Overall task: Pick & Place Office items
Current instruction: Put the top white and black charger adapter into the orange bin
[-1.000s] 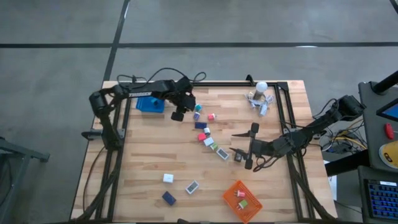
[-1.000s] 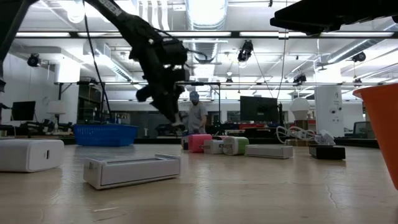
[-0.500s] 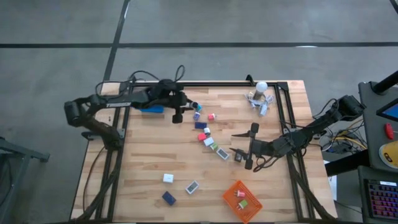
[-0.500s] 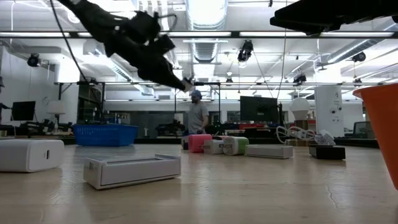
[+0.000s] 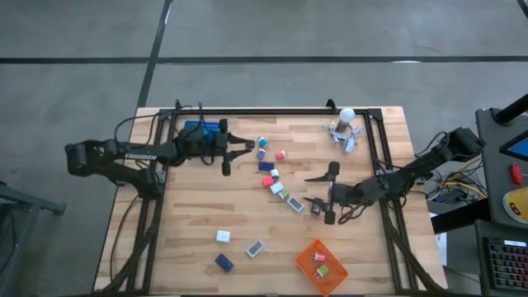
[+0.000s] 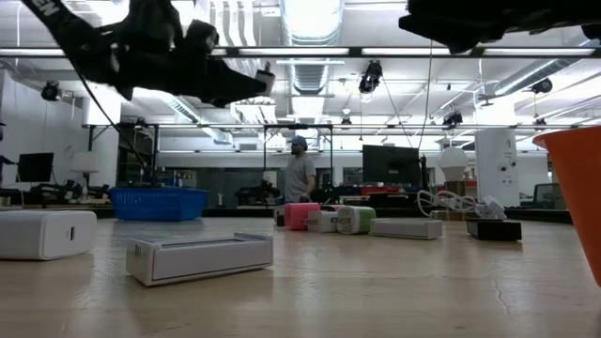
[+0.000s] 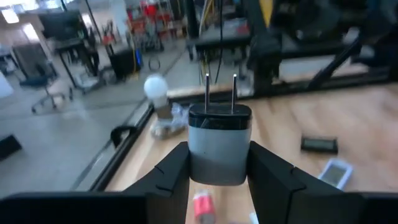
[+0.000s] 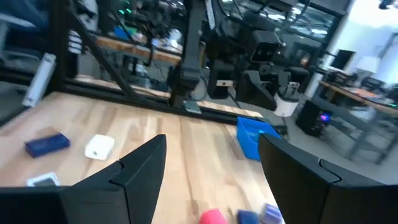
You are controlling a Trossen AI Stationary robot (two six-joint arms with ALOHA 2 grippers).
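Note:
In the left wrist view, a grey and white plug adapter [image 7: 219, 146] with two metal prongs sits between my left gripper's fingers. My left gripper [image 5: 235, 153] hangs above the table's far left part, pointing level toward the right edge, beside the blue basket [image 5: 200, 127]. A slanting row of small office items [image 5: 275, 175] lies on the table's middle. My right gripper [image 5: 328, 194] hovers open at the row's near end, with nothing between its fingers [image 8: 211, 180]. A small dark item [image 5: 316, 208] lies on the table beside it. My left gripper pinches the adapter's two side faces [image 7: 193, 163] between its two fingers [image 7: 171, 174]. The fingers lie level and point toward the table's right edge. The prongs [image 7: 220, 93] point onward past the fingertips. The adapter is lifted clear of the table.
An orange basket [image 5: 307, 254] with a red and a green item stands at the near right. Three loose boxes [image 5: 223, 237] lie at the near middle. A white ball-topped cluster [image 5: 346, 125] sits at the far right. A person [image 6: 298, 176] stands in the room beyond.
My left gripper has risen from the far end of the item row and drawn back toward the table's left edge. It has tipped from pointing down to level, staying shut on the adapter, which is now lifted clear.

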